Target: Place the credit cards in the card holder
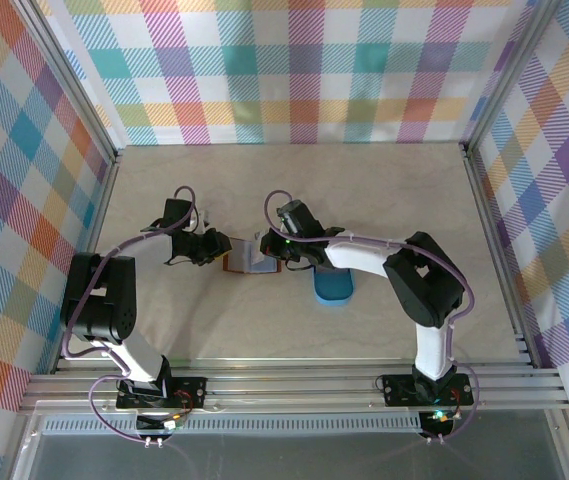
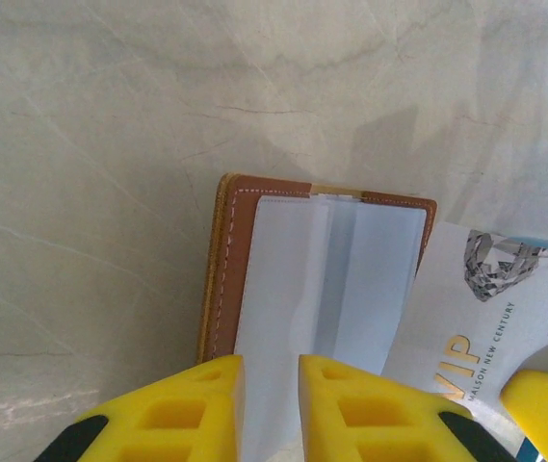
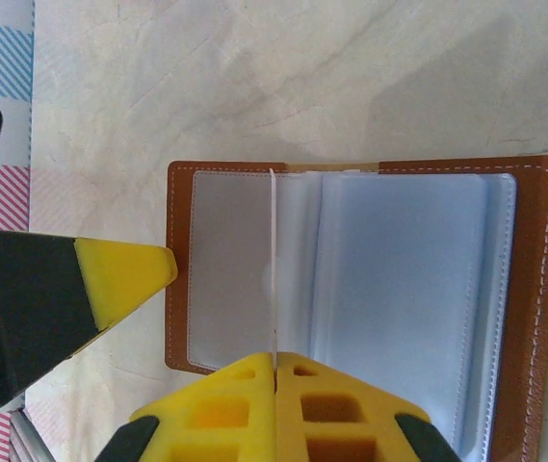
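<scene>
Plaid walls [image 1: 294, 70] on three sides, pale veined surface [image 1: 294, 180].
Top view: card holder [image 1: 247, 258] lies open mid-surface, between left pincer [image 1: 219, 250] and right pincer [image 1: 275, 257]; blue tray [image 1: 332, 288] near, to right.
Left wrist: left pincer [image 2: 272, 390] fingers narrowly apart over clear sleeve [image 2: 322, 279], hold on it cannot tell; credit card [image 2: 485, 308] tilted at holder's right edge.
Right wrist: right pincer [image 3: 274, 380] closed on credit card, seen edge-on over holder's sleeves.

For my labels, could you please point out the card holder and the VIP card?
card holder [image 2: 227, 279]: left wrist view, brown leather border.
VIP card [image 2: 485, 327]: left wrist view, printed face.
</scene>
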Robot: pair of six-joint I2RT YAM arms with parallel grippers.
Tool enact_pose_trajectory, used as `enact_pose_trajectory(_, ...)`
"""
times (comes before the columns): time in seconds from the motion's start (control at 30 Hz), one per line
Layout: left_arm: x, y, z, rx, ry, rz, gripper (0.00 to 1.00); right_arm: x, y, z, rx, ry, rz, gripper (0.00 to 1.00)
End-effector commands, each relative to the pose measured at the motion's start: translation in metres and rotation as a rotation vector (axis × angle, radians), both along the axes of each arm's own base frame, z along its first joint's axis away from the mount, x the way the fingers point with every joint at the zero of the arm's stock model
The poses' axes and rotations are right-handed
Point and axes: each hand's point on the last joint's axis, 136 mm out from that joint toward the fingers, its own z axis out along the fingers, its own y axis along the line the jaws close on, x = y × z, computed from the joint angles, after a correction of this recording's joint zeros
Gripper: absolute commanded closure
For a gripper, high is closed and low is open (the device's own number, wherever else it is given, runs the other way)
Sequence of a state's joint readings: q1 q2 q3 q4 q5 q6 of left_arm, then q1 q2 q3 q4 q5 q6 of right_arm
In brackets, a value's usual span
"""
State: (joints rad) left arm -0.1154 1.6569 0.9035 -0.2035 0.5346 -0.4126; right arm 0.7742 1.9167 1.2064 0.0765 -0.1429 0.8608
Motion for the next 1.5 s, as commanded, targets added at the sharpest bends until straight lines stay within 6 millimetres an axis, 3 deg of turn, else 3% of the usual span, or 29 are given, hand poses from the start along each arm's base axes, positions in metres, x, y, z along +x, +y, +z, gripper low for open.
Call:
enact_pose_trajectory(0.0,-0.004,0.001,-0.010,0.029,0.005,-0.018,0.79,0.002,0.012,0.003,0.039,0.001,0.008,1.00)
enact_pose_trajectory(0.43,-0.006,0.003,-0.021,0.044,0.022,-0.015,0.89,0.002,0.016,-0.006,0.031,0.013,0.027,1.00)
enact_pose_trajectory(1.47,-0.004,0.005,-0.031,0.059,0.044,-0.017,0.88,0.005,0.019,-0.024,-0.004,0.034,0.078,1.00)
